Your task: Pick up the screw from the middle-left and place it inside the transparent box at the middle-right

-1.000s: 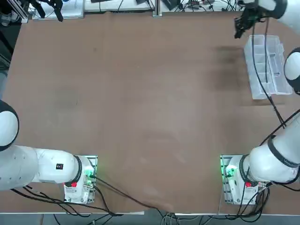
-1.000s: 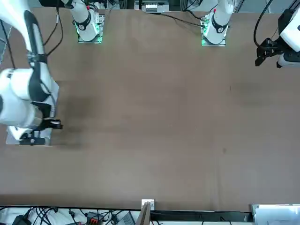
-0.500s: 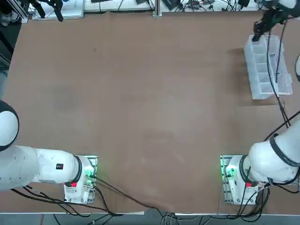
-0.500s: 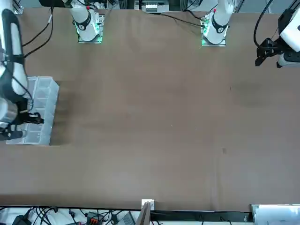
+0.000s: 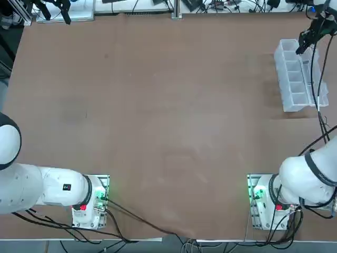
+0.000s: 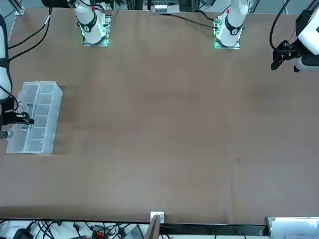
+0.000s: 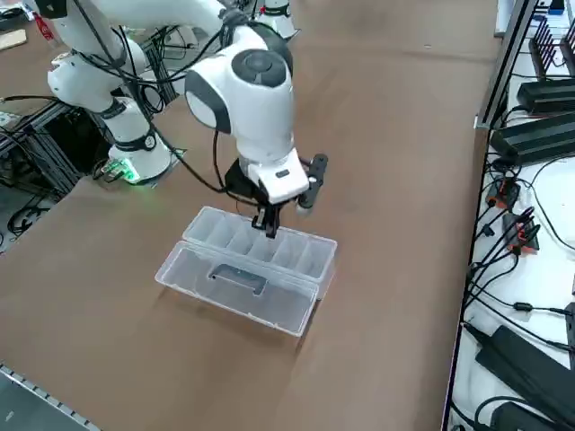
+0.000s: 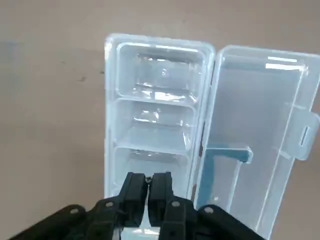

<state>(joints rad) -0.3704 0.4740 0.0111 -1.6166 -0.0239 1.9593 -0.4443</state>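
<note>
The transparent box lies at the table's right edge with its lid folded open beside it; it also shows as box, box and box. Its compartments look empty. My right gripper hangs just above the row of compartments, fingers pointing down. It appears again as gripper, gripper and gripper, where the two fingers are pressed together, shut. The screw is too small to make out between the tips.
A thin short dark mark sits on the tabletop at middle-left; I cannot tell what it is. Cables and equipment line the bench beyond the table's far edge. Both arm bases stand at the near edge.
My right gripper has travelled rightward along the far edge, from left of the box to above its compartments. It has stayed shut. The box has not moved.
</note>
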